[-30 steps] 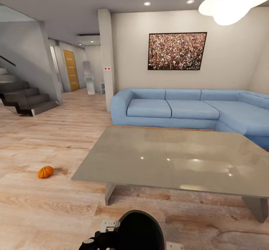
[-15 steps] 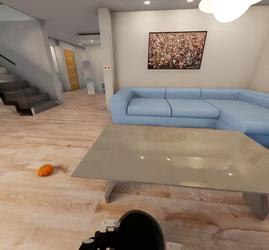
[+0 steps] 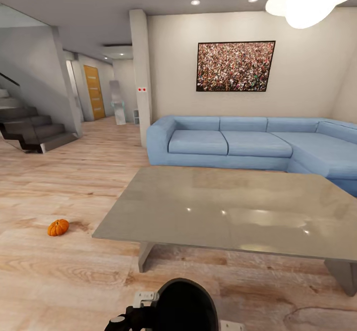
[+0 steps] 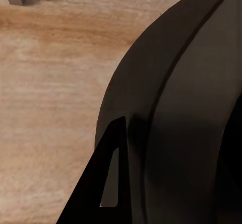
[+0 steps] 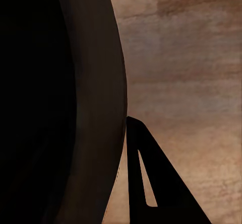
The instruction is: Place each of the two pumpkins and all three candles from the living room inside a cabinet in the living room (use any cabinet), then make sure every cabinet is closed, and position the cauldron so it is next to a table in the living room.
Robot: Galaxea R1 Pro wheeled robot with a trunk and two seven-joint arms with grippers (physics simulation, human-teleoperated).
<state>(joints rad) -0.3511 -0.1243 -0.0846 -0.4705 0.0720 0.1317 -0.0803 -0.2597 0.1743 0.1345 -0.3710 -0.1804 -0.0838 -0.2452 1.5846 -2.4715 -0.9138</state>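
A black cauldron (image 3: 186,306) hangs close under my head camera, held between both arms above the wooden floor. Its dark curved wall (image 4: 176,108) shows in the left wrist view, with one black finger (image 4: 91,194) of my left gripper pressed against the outside. In the right wrist view, one finger (image 5: 169,199) of my right gripper lies against the cauldron wall (image 5: 91,108) the same way. The low grey glossy table (image 3: 223,207) stands just ahead. One orange pumpkin (image 3: 58,227) lies on the floor left of the table.
A blue corner sofa (image 3: 238,145) stands behind the table against the wall. A pillar (image 3: 141,78) rises at the sofa's left end. Stairs (image 3: 29,128) sit at the far left, with a hallway beyond. Open wooden floor spreads left of the table.
The whole view has shifted slightly as the camera moved, so the pumpkin and the table's left edge sit a little further left. The cauldron keeps its place between my arms.
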